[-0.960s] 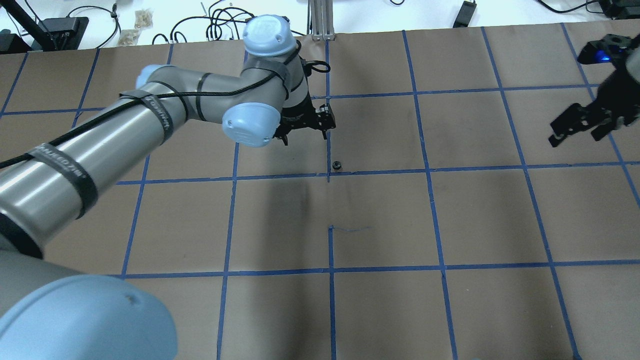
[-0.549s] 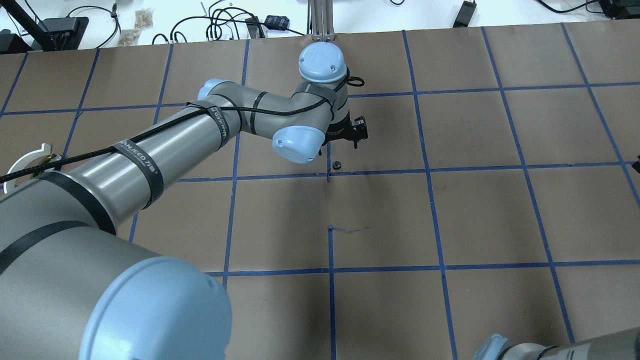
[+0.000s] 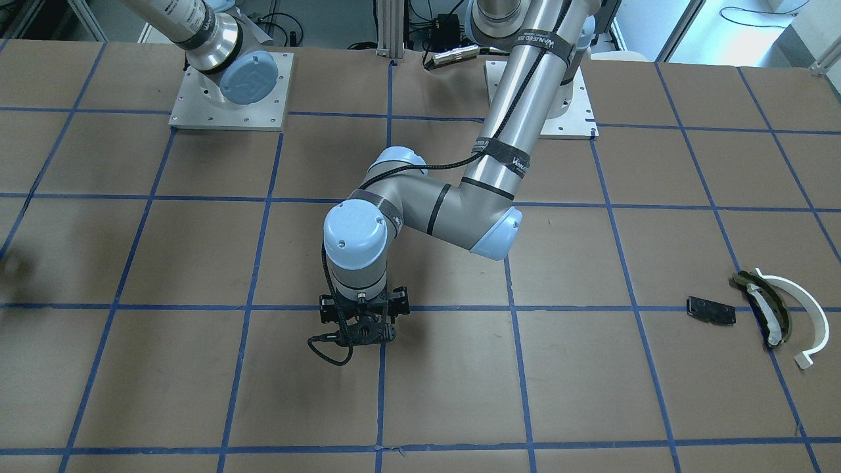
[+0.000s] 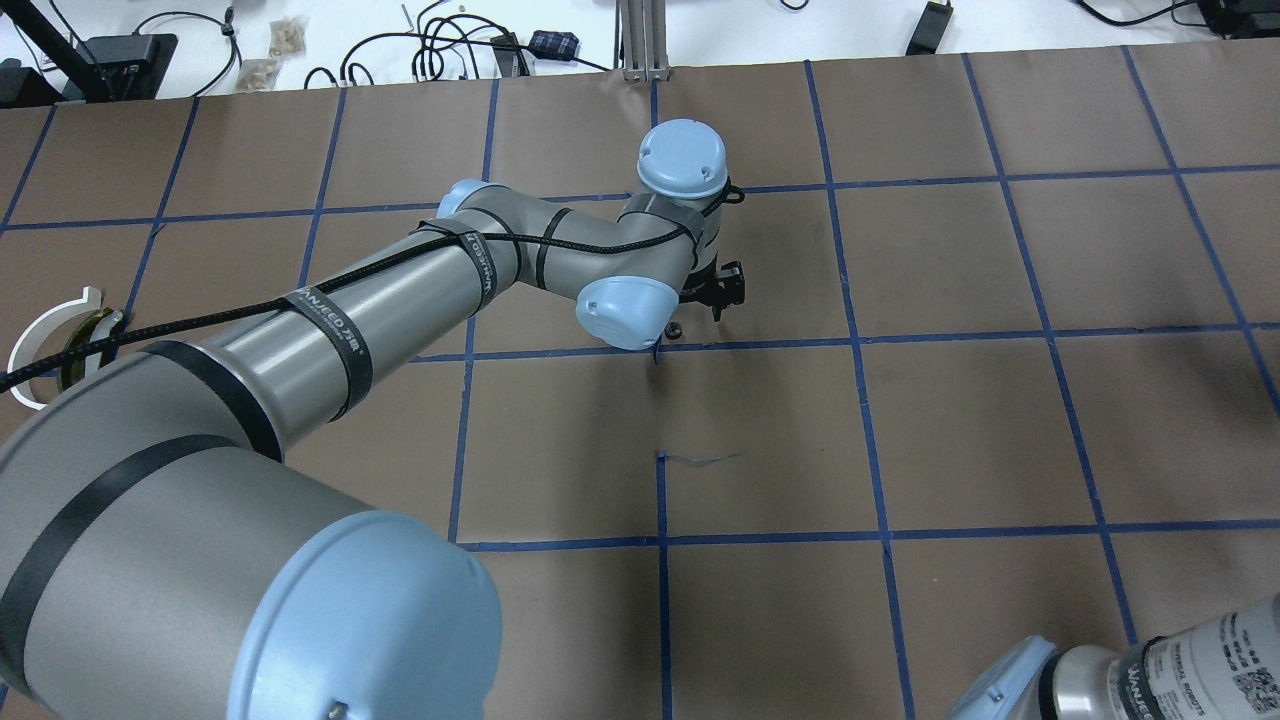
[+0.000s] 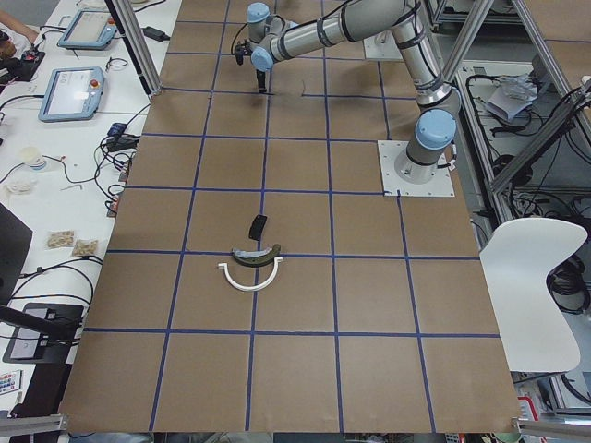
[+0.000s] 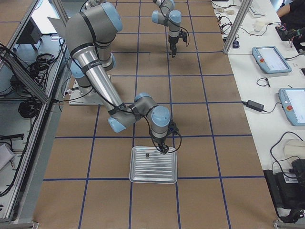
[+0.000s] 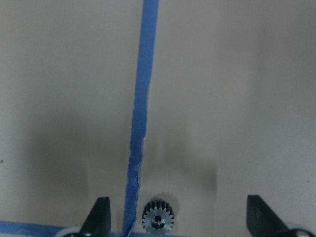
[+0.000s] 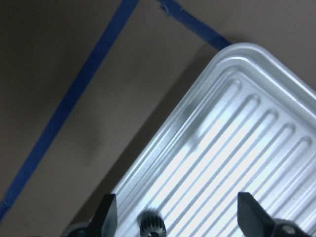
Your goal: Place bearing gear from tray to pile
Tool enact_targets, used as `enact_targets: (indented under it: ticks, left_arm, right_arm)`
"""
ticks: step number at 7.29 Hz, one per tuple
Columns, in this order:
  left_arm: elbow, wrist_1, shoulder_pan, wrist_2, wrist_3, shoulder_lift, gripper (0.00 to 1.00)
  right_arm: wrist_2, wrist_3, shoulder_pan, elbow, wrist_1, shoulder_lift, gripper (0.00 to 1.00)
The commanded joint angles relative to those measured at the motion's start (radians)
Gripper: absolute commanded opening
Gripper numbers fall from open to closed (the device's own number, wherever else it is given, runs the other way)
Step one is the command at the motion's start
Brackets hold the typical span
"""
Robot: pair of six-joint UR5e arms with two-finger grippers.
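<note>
A small dark toothed bearing gear [image 7: 158,217] lies on the brown paper beside a blue tape line, also in the overhead view [image 4: 675,328]. My left gripper [image 7: 180,222] is open just above it, the gear between the fingertips near the left one; it also shows in the overhead view [image 4: 705,297] and the front view [image 3: 360,332]. A second gear [image 8: 152,224] lies on the ribbed metal tray [image 8: 197,98]. My right gripper [image 8: 178,217] is open over the tray's edge, close to that gear. The pile [image 3: 775,309] of white half-ring, olive piece and black plate lies far off.
The tray [image 6: 133,164] sits at the table's end on my right. The white half-ring [image 4: 40,340] shows at the overhead view's left edge. Two arm base plates [image 3: 227,92] stand at the robot's side. Cables and tablets lie beyond the table.
My left arm swung right and toward the loose gear, its gripper now over it. My right gripper left the overhead view's upper right; that arm now shows at the lower right.
</note>
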Motion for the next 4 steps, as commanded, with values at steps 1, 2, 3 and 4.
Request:
enact_targets:
  ticks: [1,2,3,4]
  left_arm:
    - [-0.015,0.005,-0.003,0.003,-0.006,-0.002,0.64]
    - [-0.017,0.002,-0.003,0.003,-0.006,0.000,0.47]
    - [-0.017,0.007,-0.003,0.000,-0.001,-0.003,0.22]
    - [-0.015,0.007,-0.003,-0.005,0.005,-0.002,0.00]
  right_arm:
    - [-0.037,-0.288,-0.054,0.006,-0.012,0.031,0.87]
    - [-0.037,-0.316,-0.059,0.012,-0.013,0.037,0.87]
    - [-0.039,-0.283,-0.065,0.025,-0.013,0.042,0.85]
    - [-0.039,-0.275,-0.068,0.032,-0.013,0.042,0.82]
